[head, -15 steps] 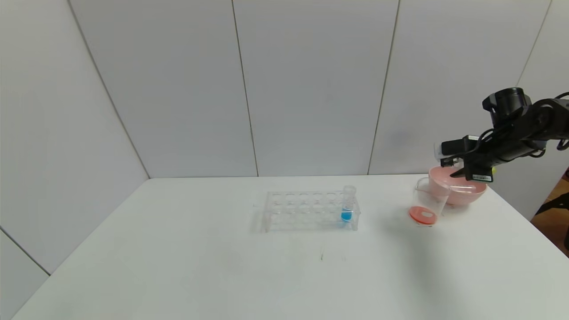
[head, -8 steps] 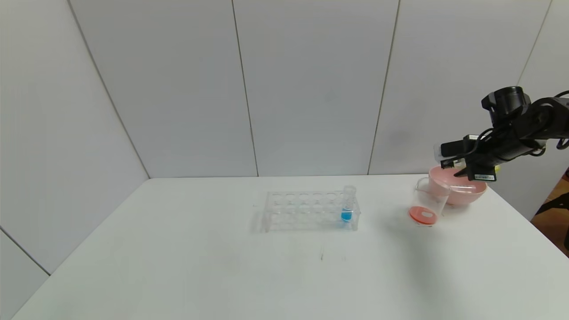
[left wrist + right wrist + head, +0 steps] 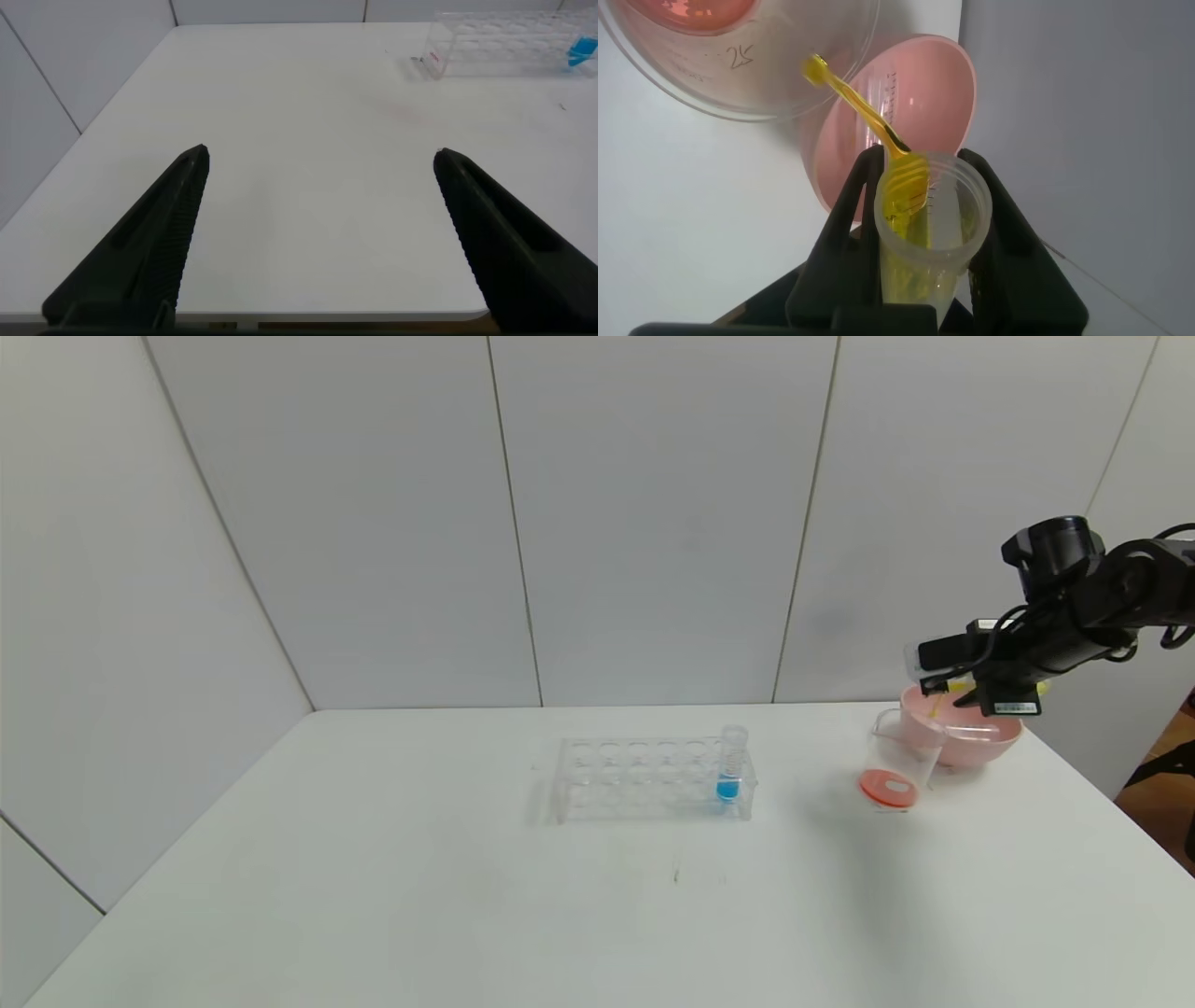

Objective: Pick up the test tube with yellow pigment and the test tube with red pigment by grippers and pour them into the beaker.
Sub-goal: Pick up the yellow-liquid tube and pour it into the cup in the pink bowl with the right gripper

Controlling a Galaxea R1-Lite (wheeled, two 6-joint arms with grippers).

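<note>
The right hand [image 3: 945,689] sits at the right edge of the head view, above the beaker and the pink bowl. Its fingers are clamped tight on the test tube with yellow pigment [image 3: 926,224], which is tipped over so its mouth faces the beaker [image 3: 901,756]. In the right wrist view a thin yellow stream [image 3: 854,101] runs from the tube's rim toward the beaker's mouth at the upper left of that frame. The beaker stands on the worktop [image 3: 467,896] with red-orange liquid already at its bottom. The pink bowl [image 3: 980,739] is just behind it, toward the right. Near the centre of the head view stands a clear tube rack [image 3: 644,782] holding one tube with blue liquid [image 3: 730,767] at its right end.

The left hand [image 3: 318,238] shows only in the left wrist view, its fingers spread wide apart over bare worktop and holding nothing.
</note>
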